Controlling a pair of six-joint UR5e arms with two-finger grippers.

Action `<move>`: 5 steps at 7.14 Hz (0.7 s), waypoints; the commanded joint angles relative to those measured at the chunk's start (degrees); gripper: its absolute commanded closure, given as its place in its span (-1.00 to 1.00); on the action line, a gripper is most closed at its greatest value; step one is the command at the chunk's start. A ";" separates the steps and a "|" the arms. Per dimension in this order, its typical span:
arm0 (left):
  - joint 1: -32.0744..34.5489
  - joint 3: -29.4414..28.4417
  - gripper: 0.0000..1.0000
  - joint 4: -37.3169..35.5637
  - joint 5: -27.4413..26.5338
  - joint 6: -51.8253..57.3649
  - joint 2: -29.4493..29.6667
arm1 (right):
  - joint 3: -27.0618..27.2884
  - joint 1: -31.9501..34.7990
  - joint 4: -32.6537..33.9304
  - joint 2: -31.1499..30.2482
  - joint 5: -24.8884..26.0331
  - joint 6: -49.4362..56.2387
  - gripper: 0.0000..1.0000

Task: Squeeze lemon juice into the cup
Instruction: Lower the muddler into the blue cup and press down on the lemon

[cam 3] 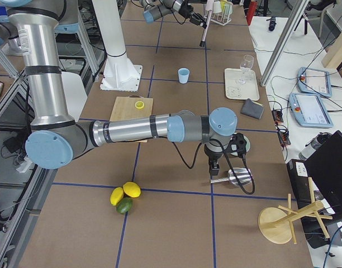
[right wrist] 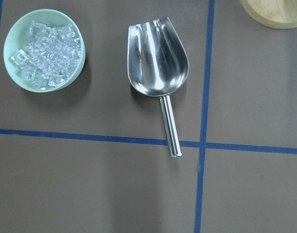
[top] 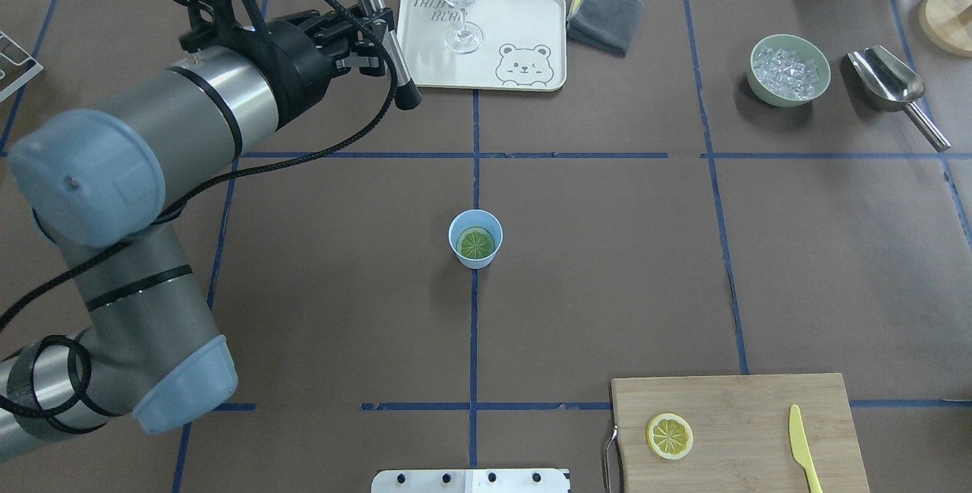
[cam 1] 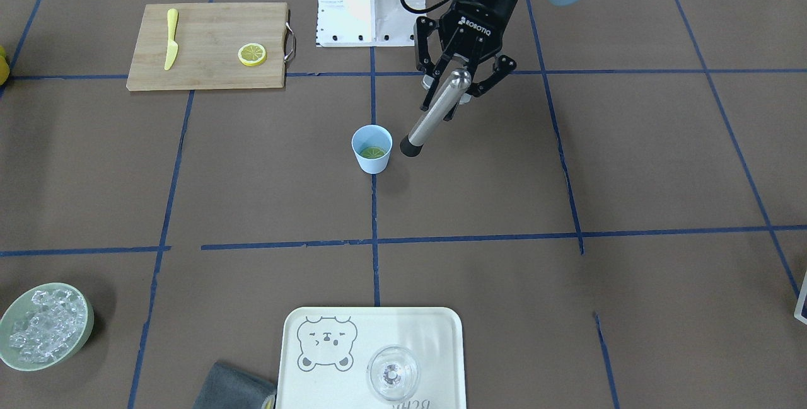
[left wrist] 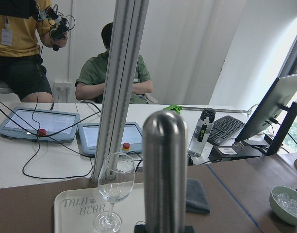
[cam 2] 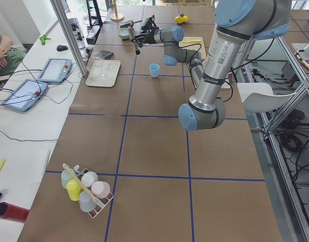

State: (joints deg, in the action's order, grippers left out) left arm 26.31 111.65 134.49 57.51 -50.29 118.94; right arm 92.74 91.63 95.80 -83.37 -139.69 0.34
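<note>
The light-blue cup (cam 1: 372, 149) stands upright at the table's middle, also in the overhead view (top: 475, 239). A lemon slice (top: 477, 243) lies flat inside it. A second lemon slice (cam 1: 252, 54) lies on the cutting board. My left gripper (cam 1: 455, 84) is shut on a steel rod with a black tip (cam 1: 435, 116) and holds it raised, beside and above the cup, not touching it. In the overhead view the left gripper (top: 377, 41) is near the tray. My right gripper (cam 3: 213, 166) hangs over the scoop; it is open.
A wooden cutting board (cam 1: 208, 24) carries a yellow knife (cam 1: 171, 37). A tray (cam 1: 429, 333) holds a clear glass (cam 1: 392, 372), with a grey cloth (top: 604, 18) beside it. A pale-green bowl of ice (right wrist: 44, 48) and a steel scoop (right wrist: 159, 58) lie below the right wrist.
</note>
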 commanded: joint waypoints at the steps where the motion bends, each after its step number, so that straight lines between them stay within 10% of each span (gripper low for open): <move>1: -7.82 -2.31 1.00 4.02 -11.93 3.87 0.24 | -0.02 1.98 -0.26 -2.74 2.29 1.06 -1.00; 5: -12.15 -10.21 1.00 8.85 -16.64 6.96 1.38 | -0.28 1.71 -8.53 -4.43 4.17 0.28 -1.00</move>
State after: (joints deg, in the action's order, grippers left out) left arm 14.95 103.81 142.13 42.14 -43.46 119.76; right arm 92.36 93.34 87.68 -87.47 -135.32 0.89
